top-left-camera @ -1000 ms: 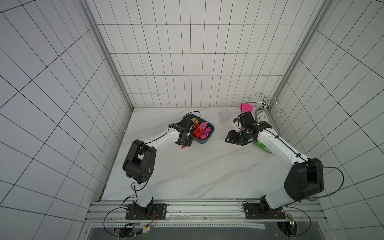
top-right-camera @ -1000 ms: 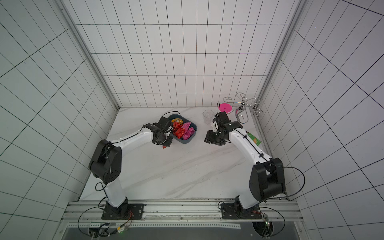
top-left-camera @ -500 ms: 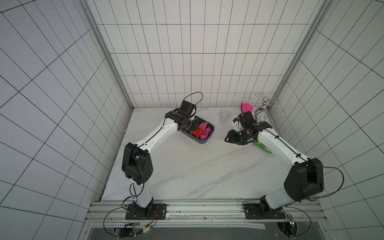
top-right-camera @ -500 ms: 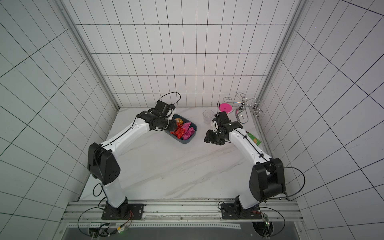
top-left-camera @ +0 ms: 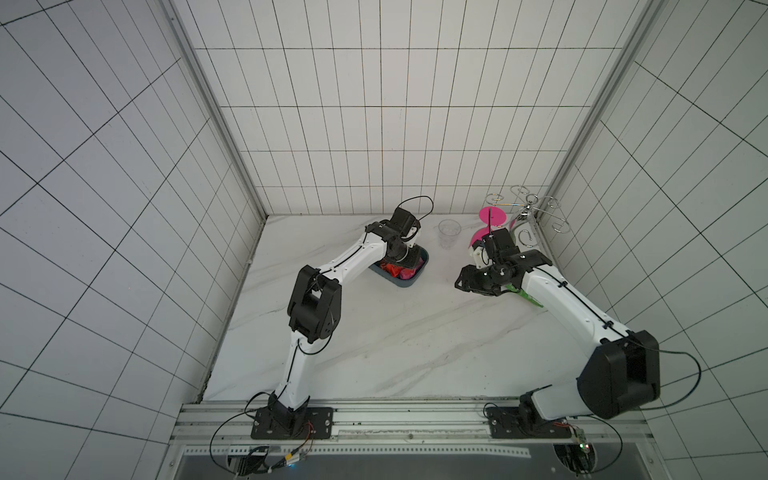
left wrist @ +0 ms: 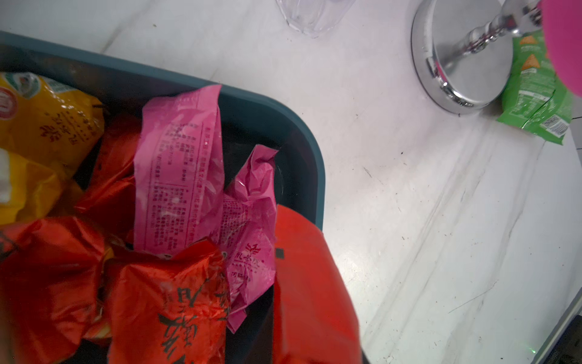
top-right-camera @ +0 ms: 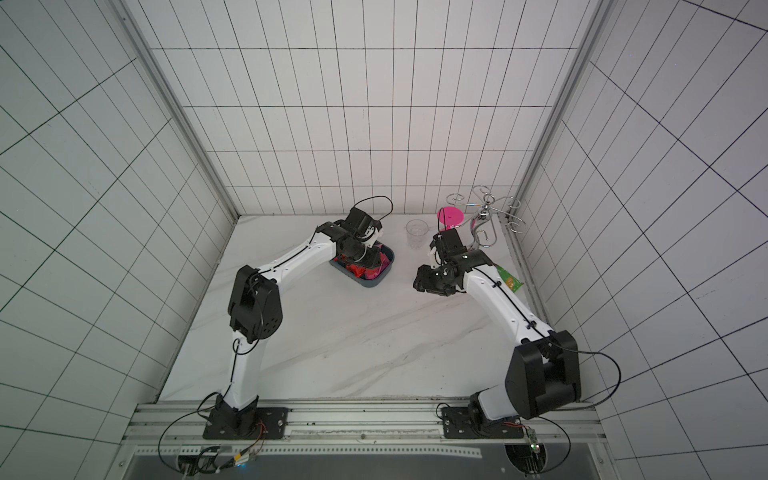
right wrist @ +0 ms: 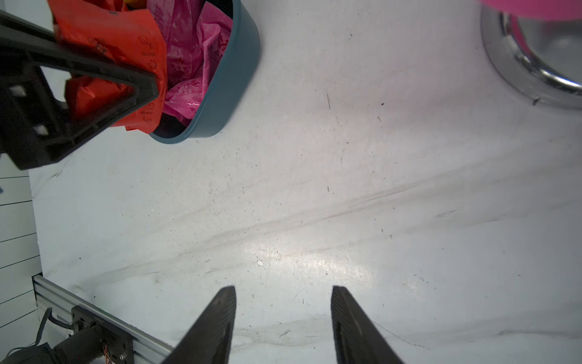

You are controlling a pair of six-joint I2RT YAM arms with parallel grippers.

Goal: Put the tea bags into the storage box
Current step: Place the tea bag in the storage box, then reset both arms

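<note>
Swung in from its side, left gripper [top-left-camera: 404,262] hangs over the storage box [top-left-camera: 409,284], long axis diagonal at the counter's [top-left-camera: 395,332] back, seemingly clamped on a red tea bag [right wrist: 126,41]; right gripper [right wrist: 283,288] has jaws apart.

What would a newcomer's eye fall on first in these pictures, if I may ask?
The heap of red, pink and yellow tea bags in the teal storage box, back centre of the table, stands out first, with the left end effector above it gripping a red tea bag. Next comes the pink wine glass by the chrome stand, back right.
</note>
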